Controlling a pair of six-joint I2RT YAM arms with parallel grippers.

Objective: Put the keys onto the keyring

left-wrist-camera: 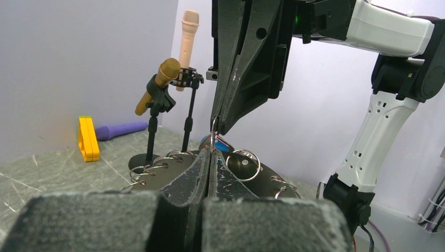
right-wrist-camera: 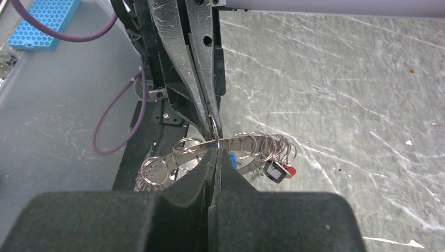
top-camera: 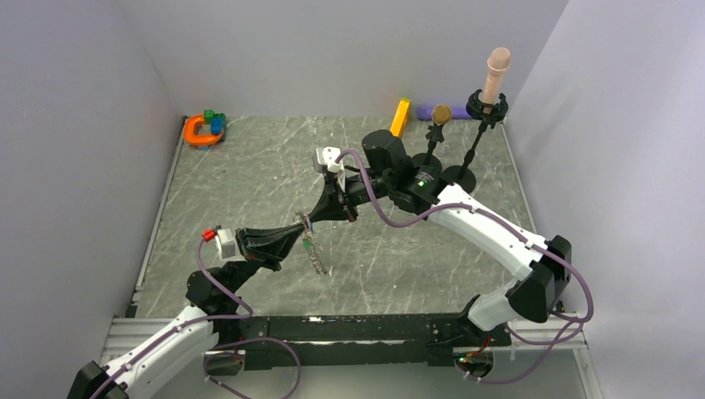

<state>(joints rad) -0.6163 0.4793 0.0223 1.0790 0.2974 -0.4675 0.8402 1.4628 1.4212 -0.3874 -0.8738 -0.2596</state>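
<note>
The keyring (top-camera: 315,249) is a flat silvery ring that carries several small wire loops. It hangs above the table's middle. My left gripper (top-camera: 300,227) is shut on its rim (left-wrist-camera: 246,176). My right gripper (top-camera: 313,216) reaches in from the right and meets the left one tip to tip. It is shut on a small wire loop (left-wrist-camera: 213,133) that carries the blue key (left-wrist-camera: 222,145). In the right wrist view the keyring (right-wrist-camera: 157,168) runs across my shut fingertips (right-wrist-camera: 205,164). The blue key (right-wrist-camera: 231,158) shows beside them. A dark/white key (right-wrist-camera: 273,171) and a red key (right-wrist-camera: 289,169) hang from the loops at the right.
An orange horseshoe toy (top-camera: 198,131) with green and blue blocks lies at the back left. A yellow bar (top-camera: 401,116), a purple object (top-camera: 426,110) and two microphones on stands (top-camera: 436,125) (top-camera: 490,83) stand at the back right. White walls close in both sides.
</note>
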